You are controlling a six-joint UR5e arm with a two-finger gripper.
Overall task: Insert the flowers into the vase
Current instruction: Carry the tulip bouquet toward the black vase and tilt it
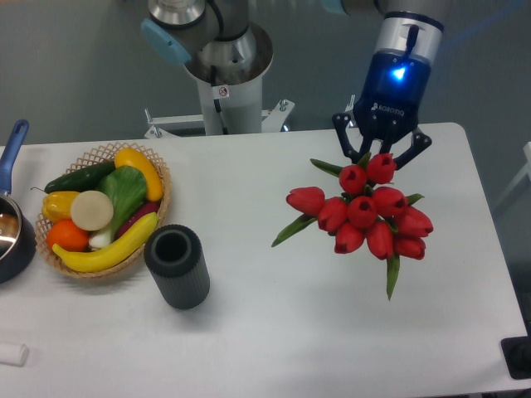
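Note:
The flowers (362, 211), a bunch of red tulip buds with green leaves, hang over the right half of the white table. My gripper (380, 155) comes down from above and is shut on the bunch's top end, its black fingers (348, 143) spread on either side of the upper buds. The stems are hidden behind the buds. The vase (177, 265), a dark ribbed cylinder with its round mouth facing up, stands upright near the table's front left, well to the left of the bunch.
A wicker basket (159, 217) of fruit and vegetables sits just behind and left of the vase. A blue-handled pot (12, 232) is at the left edge. The robot's base column (222, 79) rises at the back centre. A small white object (12, 354) lies front left.

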